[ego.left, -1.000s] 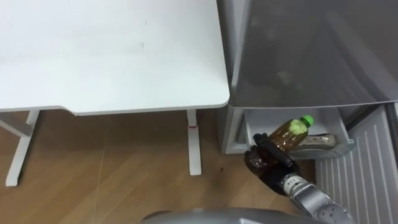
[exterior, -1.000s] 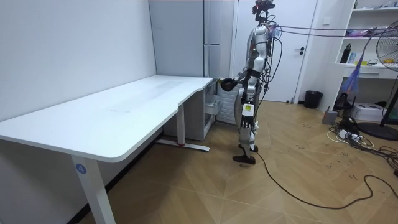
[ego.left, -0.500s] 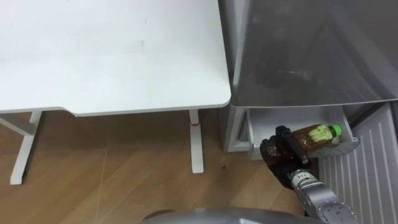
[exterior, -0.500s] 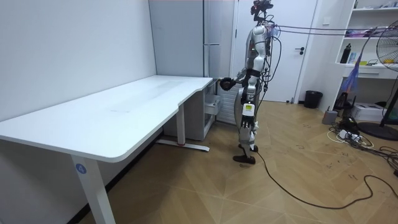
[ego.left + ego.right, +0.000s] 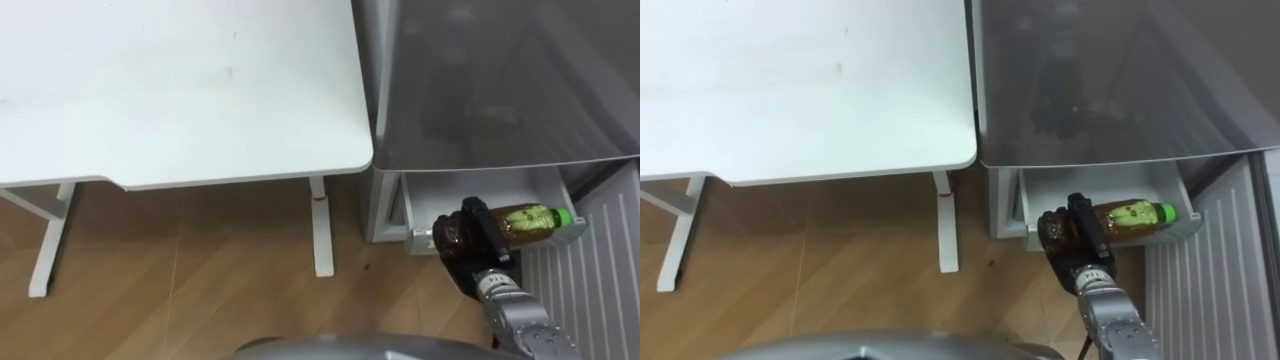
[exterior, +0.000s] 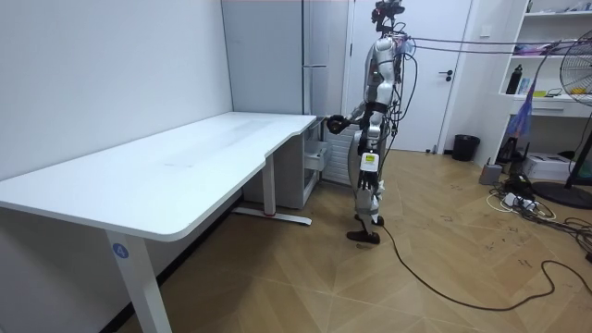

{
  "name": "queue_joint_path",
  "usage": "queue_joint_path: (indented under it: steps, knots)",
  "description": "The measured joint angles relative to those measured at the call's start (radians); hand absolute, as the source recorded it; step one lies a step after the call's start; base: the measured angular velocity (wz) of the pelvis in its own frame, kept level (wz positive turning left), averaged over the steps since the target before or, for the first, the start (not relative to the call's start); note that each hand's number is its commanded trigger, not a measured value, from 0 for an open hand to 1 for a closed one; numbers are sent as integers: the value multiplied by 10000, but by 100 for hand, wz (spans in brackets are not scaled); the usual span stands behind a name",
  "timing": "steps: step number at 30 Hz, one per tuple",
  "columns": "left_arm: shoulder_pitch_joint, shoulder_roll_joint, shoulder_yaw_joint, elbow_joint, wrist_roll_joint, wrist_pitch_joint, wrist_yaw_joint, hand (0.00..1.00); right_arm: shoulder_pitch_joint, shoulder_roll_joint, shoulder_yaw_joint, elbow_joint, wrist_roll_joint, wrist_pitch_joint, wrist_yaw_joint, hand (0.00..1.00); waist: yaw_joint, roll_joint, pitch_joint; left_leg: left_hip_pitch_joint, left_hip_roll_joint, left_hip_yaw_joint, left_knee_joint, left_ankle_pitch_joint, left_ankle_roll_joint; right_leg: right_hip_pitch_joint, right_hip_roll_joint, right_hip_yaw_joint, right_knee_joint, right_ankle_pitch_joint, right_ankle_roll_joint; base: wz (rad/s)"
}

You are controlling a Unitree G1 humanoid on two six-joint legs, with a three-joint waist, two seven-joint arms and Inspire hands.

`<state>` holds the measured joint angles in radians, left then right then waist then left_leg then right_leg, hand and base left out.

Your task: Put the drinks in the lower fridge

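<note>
Bottle (image 5: pixel 530 220) lies sideways in right hand (image 5: pixel 468 240) over open fridge drawer (image 5: pixel 445 190)

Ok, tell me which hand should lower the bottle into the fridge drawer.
Right. The right hand has its fingers round the bottle, held sideways over the open drawer.

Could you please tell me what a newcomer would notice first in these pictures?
The brown drink bottle with a green cap stands out first. It lies sideways in the right robot hand, which is curled round it over the open lower drawer of the grey fridge. To the left of the fridge, the big white table spreads across the eye views.
</note>
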<state>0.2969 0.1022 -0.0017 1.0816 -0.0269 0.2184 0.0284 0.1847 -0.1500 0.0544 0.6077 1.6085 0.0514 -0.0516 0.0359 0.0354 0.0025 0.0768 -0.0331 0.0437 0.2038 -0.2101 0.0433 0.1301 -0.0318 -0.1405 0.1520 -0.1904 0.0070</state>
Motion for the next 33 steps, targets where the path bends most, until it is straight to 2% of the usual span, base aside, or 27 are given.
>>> queue_joint_path:
  steps: [8, 16, 24, 27, 28, 33]
  knots:
    - [90, -4, -5, 11, 142, -5, 17, 0, -51, 4, 2, 0, 3, -74, -2, 100, 4, -30, 7, -38, -6, -17, 9, 0, 0, -11, -7, -3, 21, -25, -5, 0]
    - [264, 7, -15, -14, 221, -4, -27, 0, -361, 3, -5, 0, 22, -78, -40, 100, -1, -59, 16, -126, -74, -307, 84, 4, 4, 9, -40, -169, 2, -65, 16, 9]
    - [268, 35, -23, -46, 643, -17, -208, 0, -724, -5, -109, 38, 214, -78, -149, 100, 31, -187, 106, -180, -144, -551, 182, 6, 7, 86, -89, -327, -14, -126, 26, 10]
    - [210, 62, -108, -53, 649, -55, -230, 0, -1009, -29, -215, 114, 455, -77, -164, 100, -7, -108, 92, -442, -157, -637, 304, 6, 7, -96, -88, -377, 18, -122, 20, 10]
    - [204, 85, -163, -105, 657, -64, -230, 0, -1118, -26, -336, 211, 487, -73, -181, 100, -18, -24, 74, -520, -162, -688, 338, 6, 7, -137, -84, -390, 22, -118, 15, 11]
    - [205, 137, -210, -229, 917, -74, -238, 0, -1513, -39, -772, 924, 561, -109, -225, 100, 24, 125, 10, -751, -163, -725, 355, 14, 11, -367, -88, -397, 86, -118, 12, 3]
